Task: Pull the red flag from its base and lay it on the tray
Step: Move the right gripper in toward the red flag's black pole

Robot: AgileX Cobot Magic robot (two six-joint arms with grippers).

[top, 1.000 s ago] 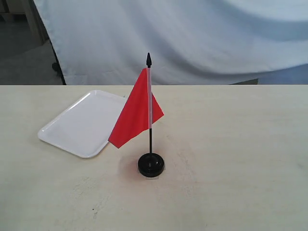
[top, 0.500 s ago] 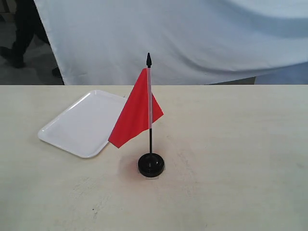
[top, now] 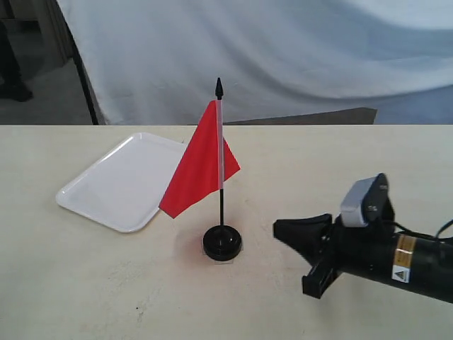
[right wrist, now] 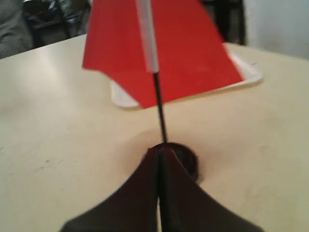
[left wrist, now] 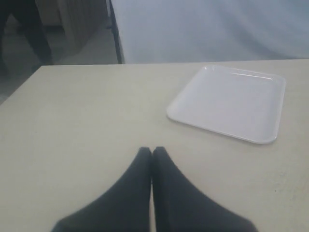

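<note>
The red flag (top: 202,166) stands upright in the round black base (top: 222,243) near the middle of the table; its pole is white along the cloth and black below. The white tray (top: 117,188) lies flat to the left of it. My right gripper (top: 277,228) has come in low from the right, shut and empty, its tips a short way right of the base. In the right wrist view the red flag (right wrist: 159,53) and base (right wrist: 186,159) sit just beyond the shut right gripper (right wrist: 159,151). My left gripper (left wrist: 151,150) is shut, empty, over bare table, with the tray (left wrist: 231,101) ahead.
A white cloth backdrop (top: 283,49) hangs behind the table's far edge. A dark stand pole (top: 81,78) rises at the back left. Pale tabletop (top: 106,283) stretches in front of the tray and base.
My right arm has entered from the right and now reaches toward the base. The flag, base and tray have not moved. The backdrop has shifted slightly.
</note>
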